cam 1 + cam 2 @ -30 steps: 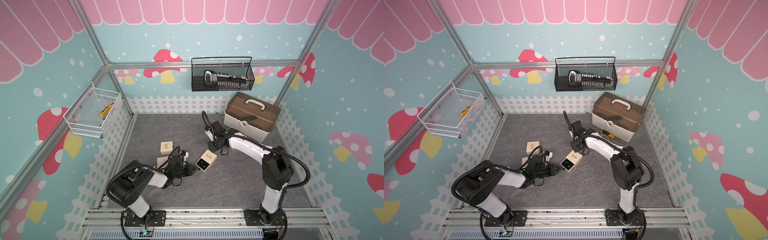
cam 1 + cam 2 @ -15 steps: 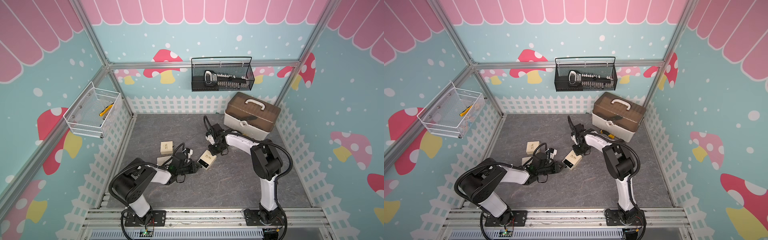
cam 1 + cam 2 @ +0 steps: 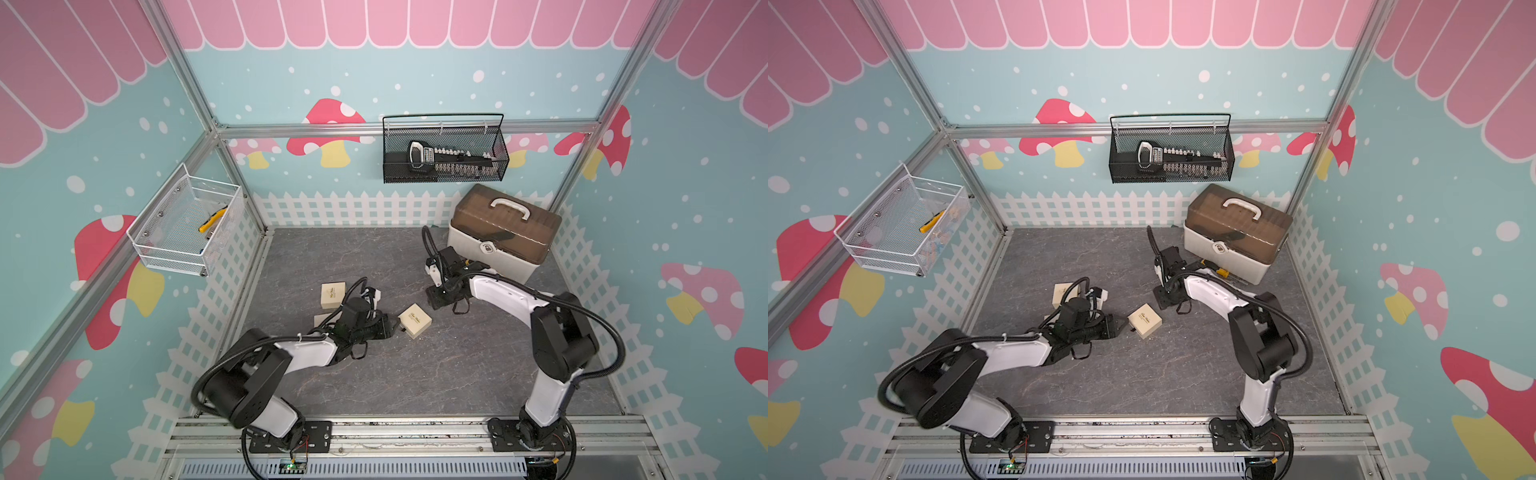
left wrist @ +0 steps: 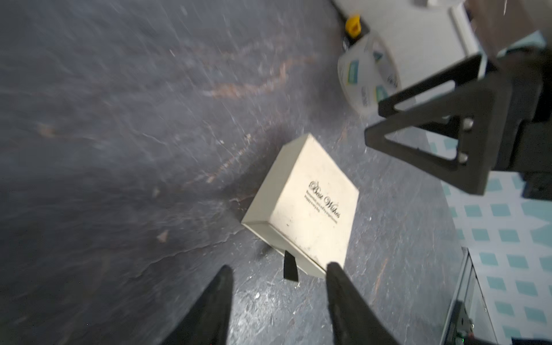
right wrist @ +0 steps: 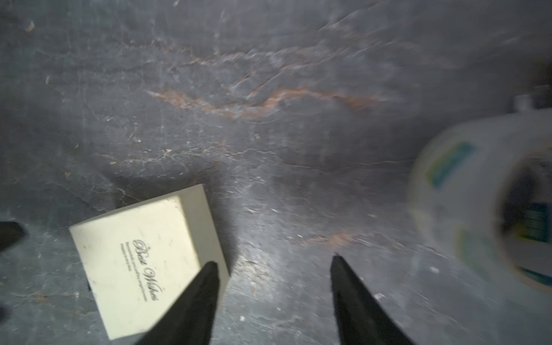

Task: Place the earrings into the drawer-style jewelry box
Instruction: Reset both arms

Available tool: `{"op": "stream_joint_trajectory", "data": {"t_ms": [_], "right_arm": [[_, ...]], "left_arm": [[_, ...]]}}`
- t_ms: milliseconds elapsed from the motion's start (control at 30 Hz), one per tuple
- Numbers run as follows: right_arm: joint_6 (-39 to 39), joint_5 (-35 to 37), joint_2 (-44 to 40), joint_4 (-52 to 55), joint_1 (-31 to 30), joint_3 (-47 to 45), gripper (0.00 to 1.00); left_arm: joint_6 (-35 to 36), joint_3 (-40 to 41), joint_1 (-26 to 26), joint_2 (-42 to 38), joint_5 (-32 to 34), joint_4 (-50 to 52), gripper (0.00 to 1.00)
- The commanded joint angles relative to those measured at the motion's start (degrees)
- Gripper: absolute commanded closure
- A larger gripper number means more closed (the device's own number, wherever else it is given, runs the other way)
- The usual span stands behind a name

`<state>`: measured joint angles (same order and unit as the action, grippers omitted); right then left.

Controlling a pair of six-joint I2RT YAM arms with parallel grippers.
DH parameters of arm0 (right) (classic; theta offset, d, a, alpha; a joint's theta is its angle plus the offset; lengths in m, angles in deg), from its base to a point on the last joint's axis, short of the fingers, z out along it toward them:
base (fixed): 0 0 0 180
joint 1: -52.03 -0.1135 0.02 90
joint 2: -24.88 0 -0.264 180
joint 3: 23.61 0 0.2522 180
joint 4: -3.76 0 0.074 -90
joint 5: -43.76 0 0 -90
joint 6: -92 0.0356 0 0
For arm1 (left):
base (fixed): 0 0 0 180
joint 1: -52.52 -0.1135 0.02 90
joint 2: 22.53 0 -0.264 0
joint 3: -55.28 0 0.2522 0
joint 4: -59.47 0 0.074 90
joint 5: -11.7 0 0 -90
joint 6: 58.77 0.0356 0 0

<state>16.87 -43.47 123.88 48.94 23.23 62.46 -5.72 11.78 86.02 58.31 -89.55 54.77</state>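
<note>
The drawer-style jewelry box (image 3: pixel 414 321) (image 3: pixel 1144 321) is a small beige box with script lettering, lying on the grey floor with its drawer pushed in. Its black pull tab (image 4: pixel 290 267) hangs toward my left gripper (image 4: pixel 280 267) (image 3: pixel 392 327), which is open, the tab between its fingertips and untouched. My right gripper (image 5: pixel 274 260) (image 3: pixel 437 301) is open over bare floor on the far side of the box (image 5: pixel 146 263), one finger overlapping its corner in the right wrist view. The earrings are out of view.
Another beige box (image 3: pixel 333 294) lies behind my left wrist and one more (image 3: pixel 321 320) is half hidden under it. A brown-lidded toolbox (image 3: pixel 505 232) stands at the back right, with a tape roll (image 4: pixel 367 77) in front of it. Wire baskets (image 3: pixel 444 153) (image 3: pixel 187 224) hang on the walls.
My right gripper has gone from shut to open, and my left has opened wider. My left gripper has lifted away from the box's pull tab, and the right arm's elbow has swung back out to the right. The box stays put.
</note>
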Motion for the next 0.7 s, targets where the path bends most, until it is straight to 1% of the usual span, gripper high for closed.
{"op": "stream_joint_trajectory", "data": {"t_ms": [0,67,100,167,200,233,267,300,333,367,400,433,467,500,533,567,600,633,667], "right_arm": [[4.3,14.7,-10.0,-11.2,2.3,-8.5,0.02],[5.0,20.7,-15.4,-18.7,4.6,-15.5,0.01],[4.6,23.9,-17.2,-22.4,5.7,-18.3,0.01],[1.6,31.9,-19.6,-29.6,8.0,-23.4,0.01],[0.2,35.9,-20.0,-31.9,9.0,-25.2,0.01],[-4.2,37.7,-20.3,-35.9,10.2,-27.6,0.0],[-8.5,39.0,-20.3,-40.9,11.3,-30.4,0.0],[-11.9,39.9,-19.8,-45.1,12.5,-32.7,0.01],[-15.5,38.4,-18.9,-48.6,14.0,-34.6,0.0],[-16.3,36.8,-17.5,-50.5,15.7,-35.4,0.0],[-15.6,35.6,-16.1,-52.4,17.3,-36.1,0.0],[-15.3,32.8,-14.6,-56.7,19.2,-37.8,0.01],[-12.9,28.5,-13.5,-59.1,21.3,-39.0,0.0],[-11.6,24.5,-12.5,-65.0,23.1,-41.5,0.0],[-12.0,18.4,-12.2,-70.4,24.9,-44.1,0.0],[-11.3,16.1,-13.3,-70.4,25.6,-45.0,0.01],[-11.2,14.0,-14.0,-72.8,26.4,-46.8,0.0],[-11.3,11.6,-13.7,-78.6,27.1,-50.1,0.01],[-11.4,10.7,-12.1,-86.5,27.5,-53.2,0.0]], "left_arm": [[5.4,1.7,-1.7,-12.8,15.1,13.1,0.29],[7.2,1.7,-5.1,-20.5,26.0,19.8,0.23],[8.2,2.3,-7.0,-23.0,31.7,20.8,0.22],[8.1,2.9,-12.4,-27.6,45.7,23.1,0.19],[7.7,2.9,-15.0,-28.8,51.0,24.2,0.17],[8.9,3.5,-17.6,-29.9,55.0,22.8,0.15],[14.0,5.0,-20.5,-30.4,54.2,17.7,0.06],[18.8,7.6,-22.5,-30.1,52.6,10.7,0.01],[23.6,10.6,-24.4,-28.9,50.4,2.0,0.01],[26.3,12.3,-26.7,-26.8,48.5,-3.1,0.01],[26.4,12.4,-28.6,-24.3,47.4,-4.8,0.01],[26.0,12.5,-30.7,-21.4,45.3,-6.8,0.01],[27.2,13.0,-31.8,-18.5,41.4,-10.3,0.01],[29.0,13.8,-31.9,-16.2,38.1,-14.8,0.01],[30.8,14.7,-31.8,-14.5,32.0,-19.9,0.01],[31.7,16.0,-32.1,-12.3,25.6,-27.3,0.01],[31.0,16.9,-32.2,-8.8,23.4,-34.0,0.01],[32.3,16.3,-32.3,-4.4,21.9,-38.1,0.01],[32.6,14.4,-32.6,-1.0,20.6,-37.5,0.01]]}}
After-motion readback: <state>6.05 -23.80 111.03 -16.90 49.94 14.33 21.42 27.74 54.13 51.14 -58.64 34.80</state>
